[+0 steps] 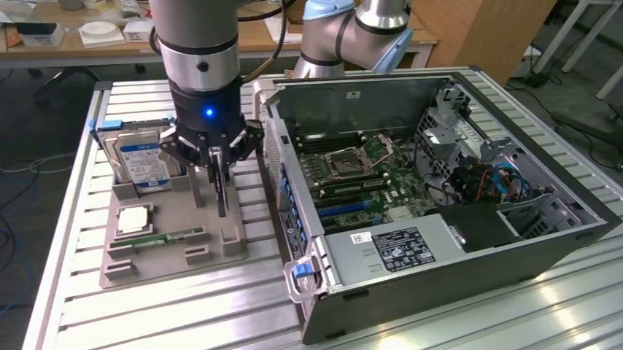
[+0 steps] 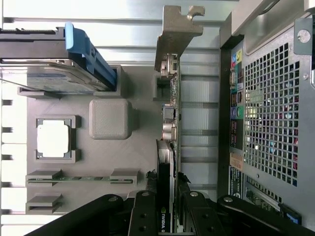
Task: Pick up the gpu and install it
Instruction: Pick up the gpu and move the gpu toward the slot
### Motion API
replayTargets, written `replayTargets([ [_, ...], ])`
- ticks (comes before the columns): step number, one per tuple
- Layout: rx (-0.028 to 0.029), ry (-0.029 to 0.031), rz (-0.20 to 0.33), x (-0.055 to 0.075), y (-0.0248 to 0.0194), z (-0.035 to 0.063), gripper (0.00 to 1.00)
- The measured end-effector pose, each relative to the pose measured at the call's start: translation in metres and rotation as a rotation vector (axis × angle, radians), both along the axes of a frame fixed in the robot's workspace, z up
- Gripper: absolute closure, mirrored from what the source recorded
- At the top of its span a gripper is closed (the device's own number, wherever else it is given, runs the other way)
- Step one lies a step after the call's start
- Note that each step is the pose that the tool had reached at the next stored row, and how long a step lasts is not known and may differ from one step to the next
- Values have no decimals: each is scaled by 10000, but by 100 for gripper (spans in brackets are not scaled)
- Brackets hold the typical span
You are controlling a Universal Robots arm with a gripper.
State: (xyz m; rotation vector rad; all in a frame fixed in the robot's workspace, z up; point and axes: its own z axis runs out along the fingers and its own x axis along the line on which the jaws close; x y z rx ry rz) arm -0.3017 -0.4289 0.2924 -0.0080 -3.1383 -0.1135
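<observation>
The gpu [image 1: 222, 193] hangs on edge below my gripper [image 1: 216, 169], which is shut on its upper part over the grey parts tray [image 1: 156, 259]. In the wrist view the gpu [image 2: 171, 113] runs edge-on, with green board, black cooler and a silver end bracket [image 2: 178, 24] at the far end. My gripper [image 2: 166, 216] clamps it from both sides, one finger [image 2: 143, 216] pressing the cooler face. The card sits over the tray's side nearest the open computer case [image 2: 270, 113]. I cannot tell whether its lower edge still touches the tray.
The open computer case [image 1: 457, 292] lies on the exterior view's right, its motherboard [image 1: 380, 175] and blue slots [image 1: 341, 208] exposed. On the tray are a hard drive [image 1: 141, 160], a CPU [image 1: 133, 219] and a memory stick [image 1: 165, 237]. A second arm [image 1: 351, 33] stands behind.
</observation>
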Motion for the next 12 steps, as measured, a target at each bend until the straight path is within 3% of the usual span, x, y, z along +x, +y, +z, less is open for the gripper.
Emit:
replayTargets([
  [12,0,0,-1,0,0,22,74],
])
